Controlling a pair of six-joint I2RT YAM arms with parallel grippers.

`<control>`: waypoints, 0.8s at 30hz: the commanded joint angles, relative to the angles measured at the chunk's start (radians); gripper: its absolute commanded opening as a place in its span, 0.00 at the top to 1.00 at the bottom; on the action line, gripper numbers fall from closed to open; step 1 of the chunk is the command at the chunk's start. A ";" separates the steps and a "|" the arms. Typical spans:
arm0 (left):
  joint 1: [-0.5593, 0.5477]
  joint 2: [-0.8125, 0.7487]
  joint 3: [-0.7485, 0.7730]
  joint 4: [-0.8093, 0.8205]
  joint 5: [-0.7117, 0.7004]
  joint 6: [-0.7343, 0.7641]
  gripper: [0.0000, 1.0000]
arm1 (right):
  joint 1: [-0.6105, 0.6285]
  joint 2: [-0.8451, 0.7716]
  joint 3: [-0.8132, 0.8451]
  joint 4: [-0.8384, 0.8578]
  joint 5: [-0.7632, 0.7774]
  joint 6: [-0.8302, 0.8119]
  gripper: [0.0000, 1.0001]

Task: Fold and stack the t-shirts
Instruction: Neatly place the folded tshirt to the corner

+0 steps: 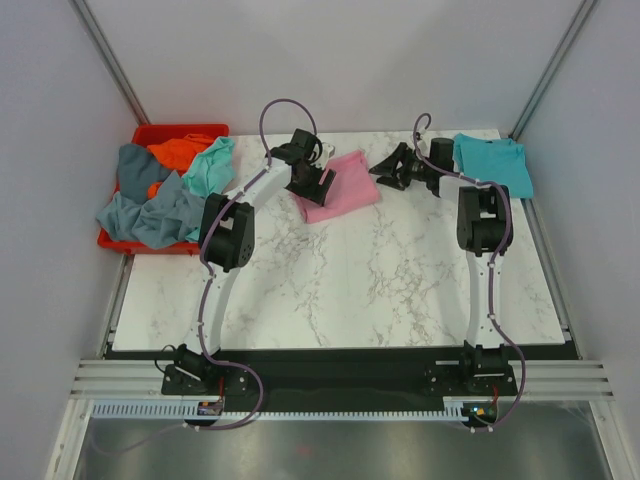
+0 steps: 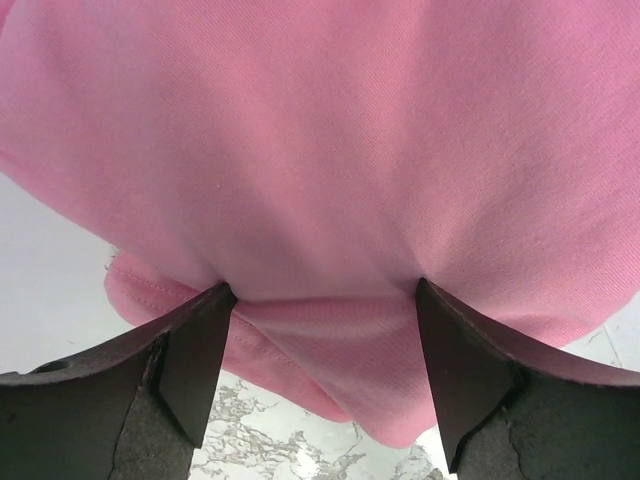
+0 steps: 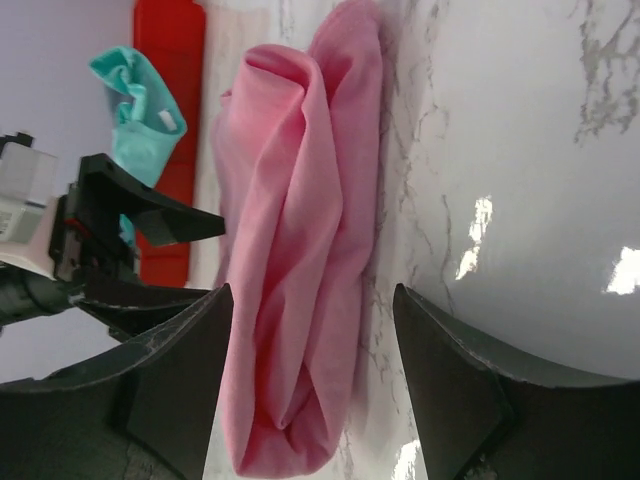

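Note:
A pink t-shirt (image 1: pixel 345 190) lies folded in a small bundle at the back middle of the marble table. My left gripper (image 1: pixel 316 184) is at its left edge, jaws open, with the pink cloth (image 2: pixel 320 150) lying across the gap between the fingers (image 2: pixel 200 345). My right gripper (image 1: pixel 385 168) is at the bundle's right edge, open wide; the pink roll (image 3: pixel 300 250) lies between its fingers, close to the left one. A teal-turquoise t-shirt (image 1: pixel 492 160) lies folded at the back right corner.
A red bin (image 1: pixel 150 135) stands on the table's left back corner, holding grey-blue (image 1: pixel 150 215), orange (image 1: pixel 178 152) and mint (image 1: pixel 212 165) shirts that spill over its rim. The left gripper (image 3: pixel 130 225) and the bin (image 3: pixel 168 60) show in the right wrist view.

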 commanded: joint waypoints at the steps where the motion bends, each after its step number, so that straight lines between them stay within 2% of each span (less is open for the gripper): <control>1: 0.002 0.002 0.004 -0.077 -0.060 0.073 0.18 | 0.006 0.070 -0.006 0.176 -0.102 0.181 0.25; 9: 0.000 0.010 0.008 -0.070 -0.079 0.079 0.17 | 0.049 0.116 0.021 0.220 -0.205 0.257 0.25; 18: 0.002 0.013 0.021 -0.059 -0.079 0.078 0.17 | 0.090 0.130 0.060 0.193 -0.187 0.238 0.27; 21: 0.002 0.012 0.021 -0.059 -0.083 0.076 0.17 | 0.092 0.133 0.061 0.185 -0.159 0.231 0.59; 22: 0.002 0.009 0.019 -0.059 -0.086 0.076 0.17 | 0.091 0.133 0.064 0.174 -0.148 0.220 0.78; 24: 0.002 0.004 0.013 -0.057 -0.098 0.078 0.17 | 0.091 0.130 0.080 0.136 -0.127 0.182 0.91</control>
